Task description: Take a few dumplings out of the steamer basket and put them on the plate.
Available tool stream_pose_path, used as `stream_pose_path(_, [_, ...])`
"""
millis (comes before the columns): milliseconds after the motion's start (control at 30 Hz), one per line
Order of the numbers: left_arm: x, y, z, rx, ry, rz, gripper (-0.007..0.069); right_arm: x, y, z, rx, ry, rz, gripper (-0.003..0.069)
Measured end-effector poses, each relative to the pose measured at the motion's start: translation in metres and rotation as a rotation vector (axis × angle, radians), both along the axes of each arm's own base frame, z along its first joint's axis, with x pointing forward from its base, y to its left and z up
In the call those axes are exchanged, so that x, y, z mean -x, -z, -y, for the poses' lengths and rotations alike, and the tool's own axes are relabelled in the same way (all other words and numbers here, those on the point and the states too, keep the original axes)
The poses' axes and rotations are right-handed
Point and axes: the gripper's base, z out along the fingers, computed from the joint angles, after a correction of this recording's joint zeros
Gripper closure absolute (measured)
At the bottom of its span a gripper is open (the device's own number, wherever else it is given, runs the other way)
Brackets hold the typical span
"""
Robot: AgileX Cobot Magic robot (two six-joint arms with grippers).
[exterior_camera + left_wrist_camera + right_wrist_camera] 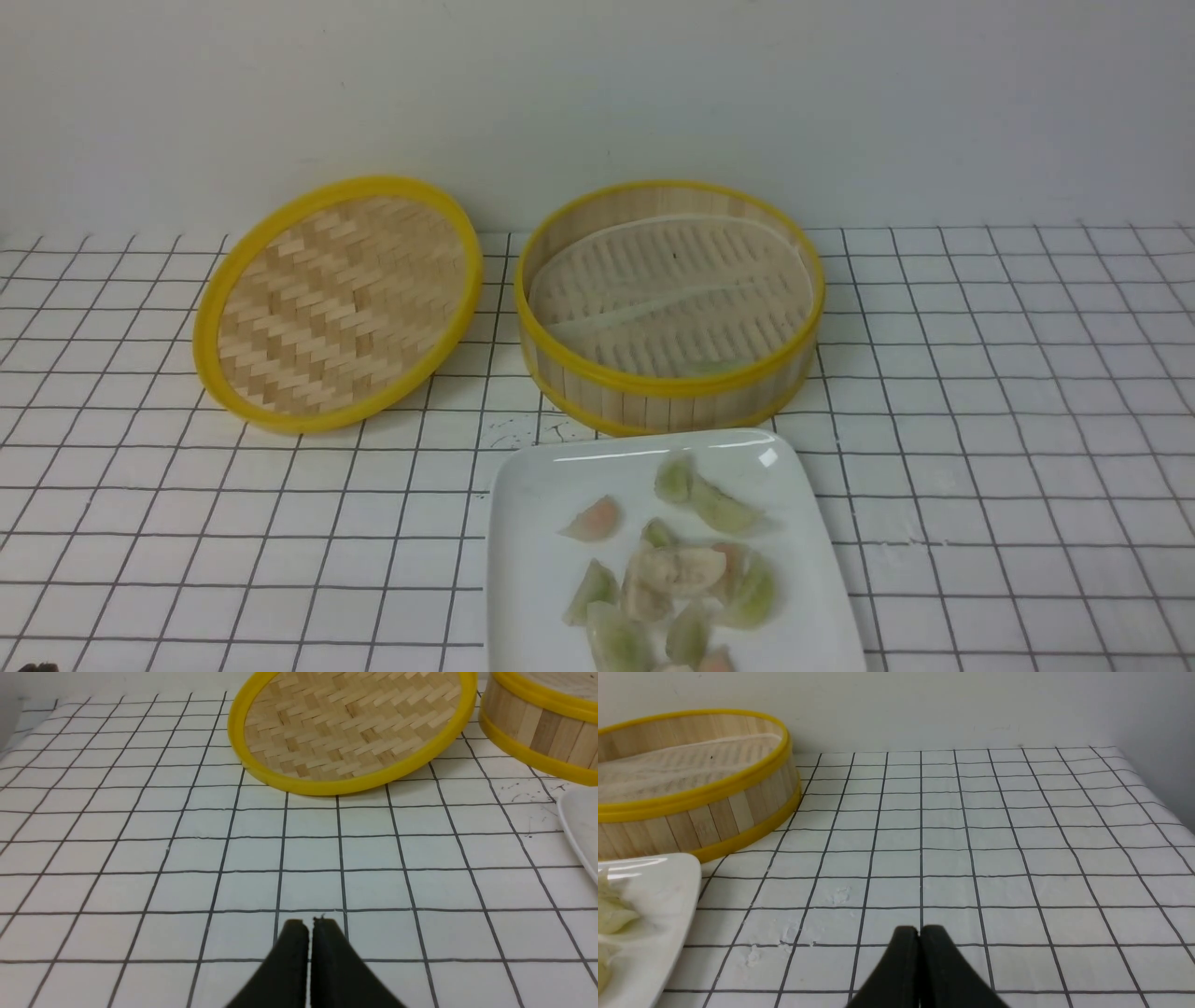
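The dumplings (677, 569) lie heaped on the plate (523, 504), the steamer basket (668, 308) looks nearly bare, so both arms' fingers (308, 926), pressed together, should simply hold clear above the desk (980, 420)

Bright even light, soft faint shadows, glare streaks on plate (523, 560) rim, slightly soft focus
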Motion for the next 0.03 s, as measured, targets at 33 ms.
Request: stream_pose_path(33, [0.0, 0.0, 0.0, 0.0, 0.0, 0.0, 0.0631, 0.0, 0.0, 0.0, 0.0, 0.0, 0.0, 0.0669])
